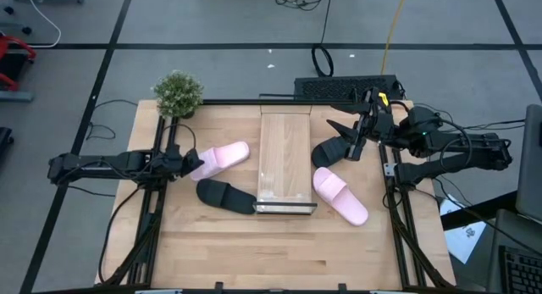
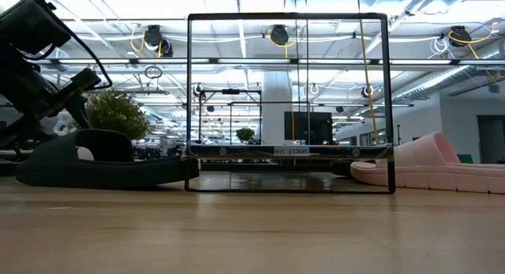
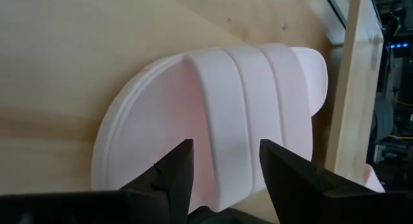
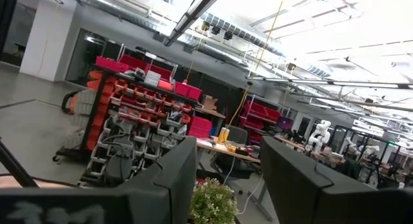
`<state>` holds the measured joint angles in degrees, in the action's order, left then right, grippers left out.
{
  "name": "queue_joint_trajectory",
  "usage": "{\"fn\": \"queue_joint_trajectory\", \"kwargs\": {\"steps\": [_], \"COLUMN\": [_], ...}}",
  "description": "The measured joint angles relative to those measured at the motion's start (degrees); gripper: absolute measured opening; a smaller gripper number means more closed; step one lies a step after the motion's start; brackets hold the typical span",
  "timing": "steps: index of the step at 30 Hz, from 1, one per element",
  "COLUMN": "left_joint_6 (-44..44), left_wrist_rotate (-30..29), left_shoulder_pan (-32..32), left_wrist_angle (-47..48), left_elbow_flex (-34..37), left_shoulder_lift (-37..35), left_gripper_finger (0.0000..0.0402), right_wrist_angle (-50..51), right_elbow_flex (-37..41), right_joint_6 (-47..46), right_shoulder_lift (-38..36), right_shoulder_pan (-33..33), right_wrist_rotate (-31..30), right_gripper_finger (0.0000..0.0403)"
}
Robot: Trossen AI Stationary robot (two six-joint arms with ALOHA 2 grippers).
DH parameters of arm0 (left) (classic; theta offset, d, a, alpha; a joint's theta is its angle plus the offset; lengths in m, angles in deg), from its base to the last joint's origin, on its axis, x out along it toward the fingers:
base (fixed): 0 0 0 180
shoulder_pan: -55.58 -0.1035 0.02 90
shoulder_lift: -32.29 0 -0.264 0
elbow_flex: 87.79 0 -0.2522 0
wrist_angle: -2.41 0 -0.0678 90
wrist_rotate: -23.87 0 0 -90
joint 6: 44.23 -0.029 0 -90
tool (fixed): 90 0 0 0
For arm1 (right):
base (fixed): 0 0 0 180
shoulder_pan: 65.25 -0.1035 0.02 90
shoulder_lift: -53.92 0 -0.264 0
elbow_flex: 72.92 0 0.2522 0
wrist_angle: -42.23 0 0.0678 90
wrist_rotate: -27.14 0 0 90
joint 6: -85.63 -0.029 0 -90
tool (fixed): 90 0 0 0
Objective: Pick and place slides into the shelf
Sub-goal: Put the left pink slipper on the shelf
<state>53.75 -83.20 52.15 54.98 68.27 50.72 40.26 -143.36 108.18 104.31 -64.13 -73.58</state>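
The pale pink foam slide sandal with a wide ribbed strap [image 3: 251, 114] lies sole-down on the light wooden counter [image 1: 279, 243], left of the narrow pale-wood slatted shelf [image 1: 284, 158]; it looks light, soft and springy, so the raised strap is the likeliest place to take hold, since the flat sole offers little to pinch. The left pincer [image 3: 222, 166] stands moderately wide at its strap, one finger on each side of the strap edge, not yet closed on it. A black slide sandal [image 1: 224, 195] lies just in front of it, a second pale pink slide [image 1: 340, 195] right of the shelf, and another black slide [image 1: 332, 150] near the right pincer [image 1: 360, 135], which points out into the room with its fingers apart and empty. The low view cuts off the near pink slide at its right edge, and the shelf's slats barely show there. A small potted green plant [image 1: 178, 93] sits at the counter's far left corner.
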Motion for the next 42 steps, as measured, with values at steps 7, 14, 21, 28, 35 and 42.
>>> {"fn": "queue_joint_trajectory", "kwargs": {"steps": [7, 14, 21, 28, 35, 42], "left_joint_6": [-1.03, -2.76, -2.98, -3.48, -7.89, -9.89], "left_wrist_rotate": [-0.04, -0.17, -0.02, 0.29, -2.15, -5.05], "left_shoulder_pan": [-1.45, -3.03, -3.09, -3.09, -3.09, -3.66], "left_wrist_angle": [-3.05, -4.86, -10.78, -17.62, -24.21, -25.86], "left_elbow_flex": [-0.04, -0.04, -0.04, -0.04, -0.04, -0.04], "left_shoulder_lift": [0.34, 2.87, 9.65, 17.3, 22.14, 22.72], "left_gripper_finger": [0.0173, 0.0173, 0.0173, 0.0171, 0.007, 0.0006], "right_wrist_angle": [0.0, -0.01, -0.04, -0.04, 0.18, 0.59], "right_elbow_flex": [-0.01, 0.0, 0.0, 0.0, 0.0, 0.0], "right_joint_6": [0.92, 0.92, 0.9, 0.82, 0.7, 0.68], "right_shoulder_lift": [0.07, 0.38, 0.55, 0.55, 0.55, 0.55], "right_shoulder_pan": [0.0, 0.0, 0.0, 0.0, 0.0, 0.0], "right_wrist_rotate": [0.02, 0.02, 0.02, 0.02, 0.02, 0.02], "right_gripper_finger": [0.0162, 0.0162, 0.0162, 0.0162, 0.0162, 0.0162]}}
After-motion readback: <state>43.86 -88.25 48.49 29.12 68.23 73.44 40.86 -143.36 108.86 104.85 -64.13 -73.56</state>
